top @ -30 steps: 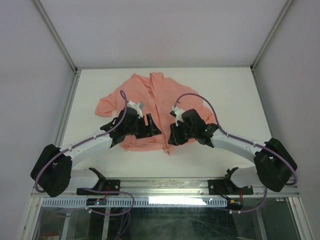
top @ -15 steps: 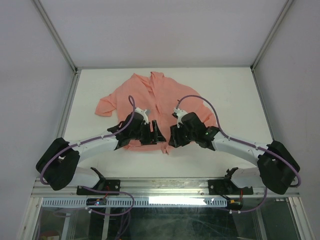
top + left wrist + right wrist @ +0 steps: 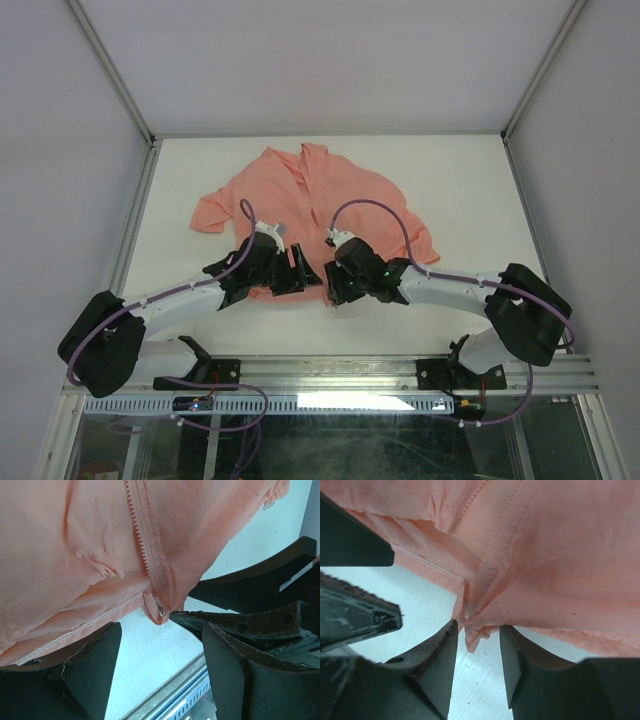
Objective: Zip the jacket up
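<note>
The salmon-pink jacket (image 3: 312, 195) lies flat on the white table, collar far, hem near. Both grippers sit at the bottom of its centre front opening. My left gripper (image 3: 300, 272) is open; in the left wrist view (image 3: 159, 647) the zipper teeth (image 3: 140, 537) run down to a small metal zipper end (image 3: 160, 611) at the hem corner, just above the gap between its fingers (image 3: 87, 667). My right gripper (image 3: 335, 286) is open; in the right wrist view (image 3: 477, 639) a bunched hem corner (image 3: 472, 630) hangs between its fingers (image 3: 434, 662), touching the left one.
The white table (image 3: 470, 180) has a metal rail (image 3: 330, 368) along its near edge, just below both grippers. Each gripper's dark fingers show in the other's wrist view, in the left wrist view (image 3: 252, 582) and in the right wrist view (image 3: 355, 615), close together.
Both grippers have moved slightly nearer, at the bottom of the jacket's centre opening. The right arm swung left the most. The hem there has bunched slightly.
</note>
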Action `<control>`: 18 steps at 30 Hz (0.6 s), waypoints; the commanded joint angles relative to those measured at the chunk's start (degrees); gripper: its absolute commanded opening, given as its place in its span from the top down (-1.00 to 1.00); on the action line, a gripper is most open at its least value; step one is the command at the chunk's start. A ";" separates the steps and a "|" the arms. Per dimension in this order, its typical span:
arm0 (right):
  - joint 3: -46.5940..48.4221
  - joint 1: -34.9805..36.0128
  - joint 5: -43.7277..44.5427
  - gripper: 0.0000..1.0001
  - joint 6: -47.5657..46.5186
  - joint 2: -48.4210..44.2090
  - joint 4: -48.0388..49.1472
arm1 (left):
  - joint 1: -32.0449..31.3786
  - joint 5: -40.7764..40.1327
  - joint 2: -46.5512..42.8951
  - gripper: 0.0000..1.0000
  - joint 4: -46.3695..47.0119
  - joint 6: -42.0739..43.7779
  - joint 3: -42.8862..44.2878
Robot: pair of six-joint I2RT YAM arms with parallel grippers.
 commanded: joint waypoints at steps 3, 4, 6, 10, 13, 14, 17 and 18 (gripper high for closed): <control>1.61 0.37 5.67 0.37 2.60 2.16 3.41 | 0.64 -0.88 -2.39 -0.35 2.41 -0.85 -0.44; 1.19 0.41 5.59 0.45 2.76 2.01 3.83 | 0.59 -0.77 -2.50 -0.35 2.39 -0.77 -0.40; -0.01 0.33 5.26 0.66 3.04 1.52 5.14 | 0.53 -0.20 -2.71 -0.34 2.92 -0.84 -0.35; -4.69 -0.08 3.16 1.00 3.98 -1.95 11.39 | 0.51 1.10 -2.83 -0.33 4.74 -1.45 -0.59; -9.46 -1.43 -1.72 1.00 4.65 -6.71 19.40 | 0.55 1.99 -3.34 -0.33 7.17 -2.34 -1.19; -11.13 -2.03 -3.26 1.00 5.05 -8.16 22.26 | 0.62 2.18 -3.60 -0.33 8.07 -3.34 -1.43; -15.60 -3.59 -7.13 1.00 6.03 -11.74 29.81 | 0.64 1.81 -4.55 -0.30 10.32 -4.72 -2.45; -16.72 -3.99 -7.99 1.00 6.11 -12.72 32.39 | 0.67 1.78 -4.84 -0.29 11.36 -5.24 -3.02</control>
